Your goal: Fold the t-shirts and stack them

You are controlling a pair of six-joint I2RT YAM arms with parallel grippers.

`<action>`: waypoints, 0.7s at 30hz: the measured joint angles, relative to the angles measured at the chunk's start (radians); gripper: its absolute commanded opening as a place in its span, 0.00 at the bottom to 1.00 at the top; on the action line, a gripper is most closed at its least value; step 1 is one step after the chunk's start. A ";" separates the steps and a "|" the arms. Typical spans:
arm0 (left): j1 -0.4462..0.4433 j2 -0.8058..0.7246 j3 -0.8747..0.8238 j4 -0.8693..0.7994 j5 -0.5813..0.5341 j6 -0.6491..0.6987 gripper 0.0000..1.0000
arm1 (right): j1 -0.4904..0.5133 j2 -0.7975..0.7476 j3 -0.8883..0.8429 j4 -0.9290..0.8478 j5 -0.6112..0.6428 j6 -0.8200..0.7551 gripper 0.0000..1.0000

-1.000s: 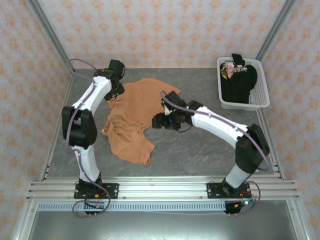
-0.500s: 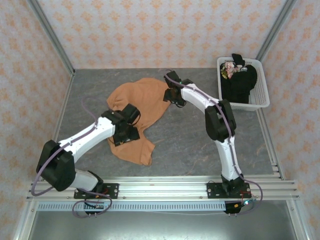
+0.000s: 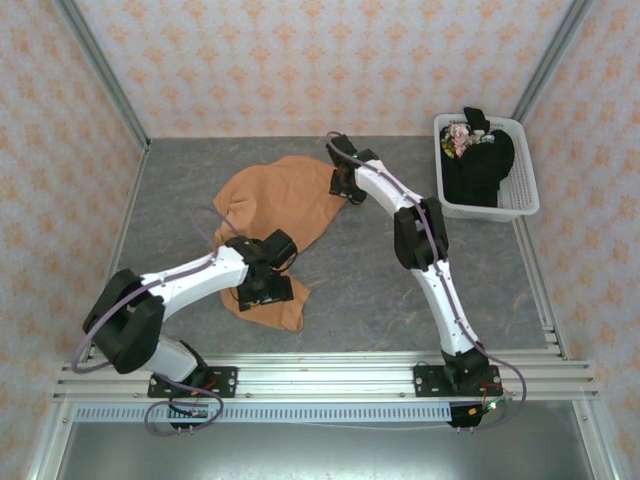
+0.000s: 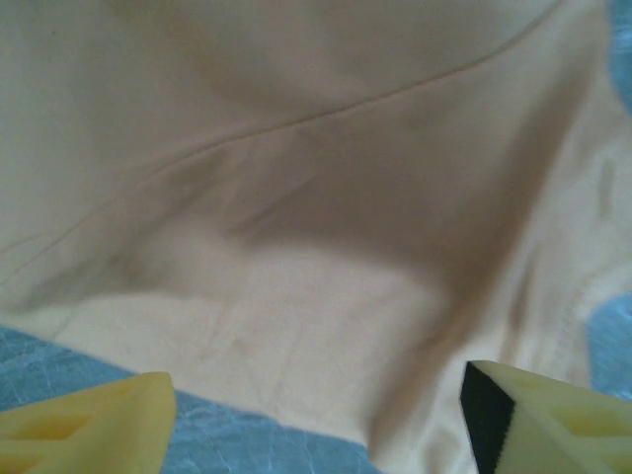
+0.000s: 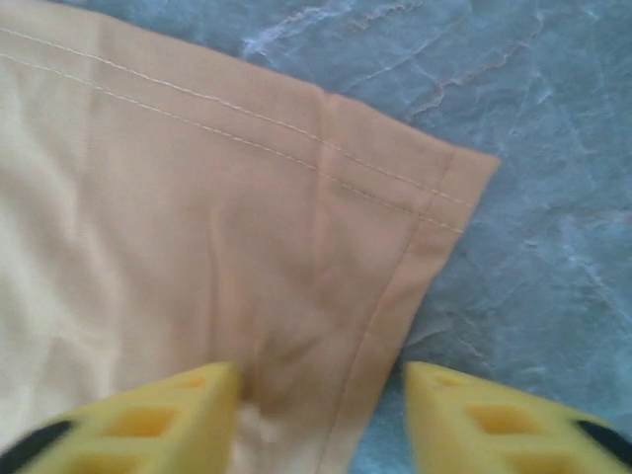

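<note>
The orange-tan t-shirt (image 3: 275, 205) lies crumpled and unfolded on the grey table, plain side up. My left gripper (image 3: 265, 290) hovers low over its near end, jaws wide open; the left wrist view has wrinkled cloth (image 4: 296, 197) under the open gripper (image 4: 316, 425). My right gripper (image 3: 345, 183) is down at the shirt's far right corner. In the right wrist view the stitched hem corner (image 5: 395, 227) lies between the two yellow fingers of the gripper (image 5: 321, 420), which stand apart on either side of the edge. The black t-shirt (image 3: 480, 165) is bundled in the basket.
A white slatted basket (image 3: 525, 205) sits at the back right corner. Bare grey tabletop (image 3: 400, 290) stretches right of the orange shirt and along the front. Metal rails (image 3: 320, 375) run across the near edge by the arm bases.
My left arm swung from the shirt's far left edge to its near end and opened wider. My right arm went from the shirt's middle to its far right corner, its jaws narrowing.
</note>
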State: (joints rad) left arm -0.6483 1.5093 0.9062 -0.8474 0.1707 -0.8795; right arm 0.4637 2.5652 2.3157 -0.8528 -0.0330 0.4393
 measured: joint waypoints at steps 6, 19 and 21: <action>0.000 0.114 -0.014 0.029 -0.070 -0.006 0.21 | -0.013 -0.046 -0.081 0.026 0.005 0.028 0.00; 0.080 -0.165 -0.029 -0.051 -0.272 0.021 0.00 | -0.005 -0.629 -0.760 0.132 0.072 0.080 0.00; 0.080 -0.268 -0.021 -0.080 -0.291 0.025 0.00 | -0.005 -0.727 -0.833 0.142 0.075 0.093 0.00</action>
State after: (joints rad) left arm -0.5686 1.2415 0.8852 -0.9279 -0.1204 -0.8547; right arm 0.4591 1.8378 1.4830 -0.7105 0.0418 0.5323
